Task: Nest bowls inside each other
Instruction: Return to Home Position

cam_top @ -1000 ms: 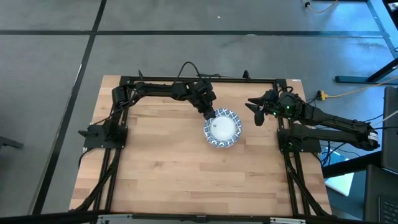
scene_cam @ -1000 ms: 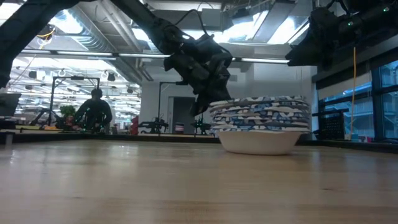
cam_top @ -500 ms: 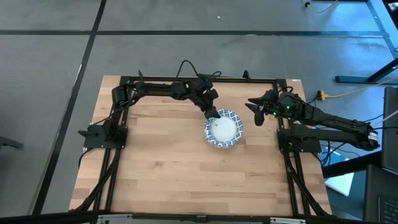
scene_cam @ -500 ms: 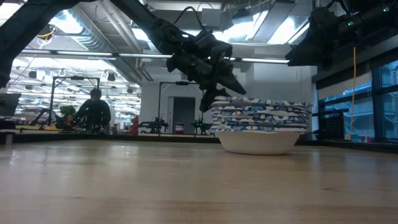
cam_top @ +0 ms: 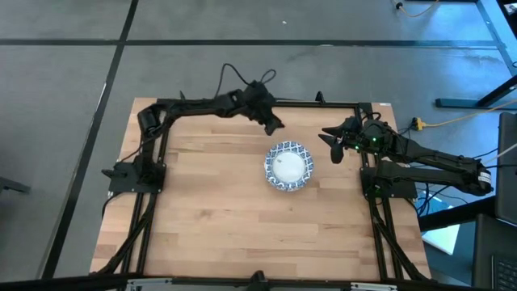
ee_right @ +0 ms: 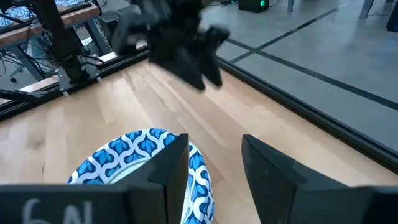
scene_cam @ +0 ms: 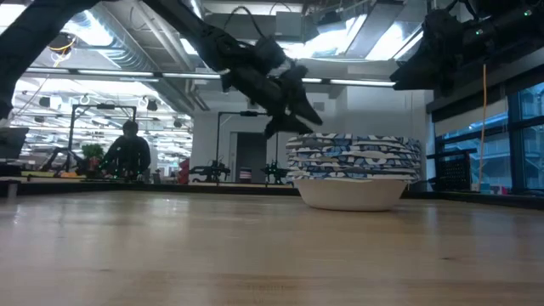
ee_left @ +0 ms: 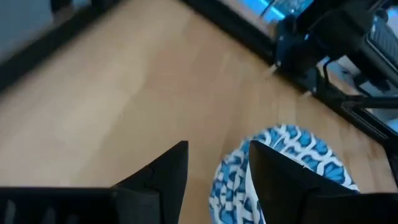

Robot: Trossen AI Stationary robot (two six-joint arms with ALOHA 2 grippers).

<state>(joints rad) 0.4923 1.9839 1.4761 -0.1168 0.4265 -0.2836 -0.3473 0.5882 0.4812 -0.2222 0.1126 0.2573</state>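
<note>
The bowls (cam_top: 288, 166) stand nested in one stack on the table's middle, resting on the lowest bowl's white base (scene_cam: 350, 195). The blue-and-white rims show layered in the low view. My left gripper (cam_top: 275, 125) hangs open and empty above the table, on the far-left side of the stack and clear of it. It also shows in the low view (scene_cam: 297, 116). In the left wrist view the gripper (ee_left: 217, 149) has the stack (ee_left: 298, 146) past its fingers. My right gripper (cam_top: 329, 144) waits open to the right of the stack. In the right wrist view the gripper (ee_right: 214, 140) looks over the stack (ee_right: 134, 152).
Black frame rails (cam_top: 258, 103) run along the table's far, left and right edges. Bare wooden table top (cam_top: 242, 226) lies on the near side of the stack. A person (scene_cam: 127, 151) sits far off in the room behind the table.
My left gripper has left the far-left rim of the bowl stack. It has risen and drawn back toward the table's far edge. The stack has stayed where it was.
</note>
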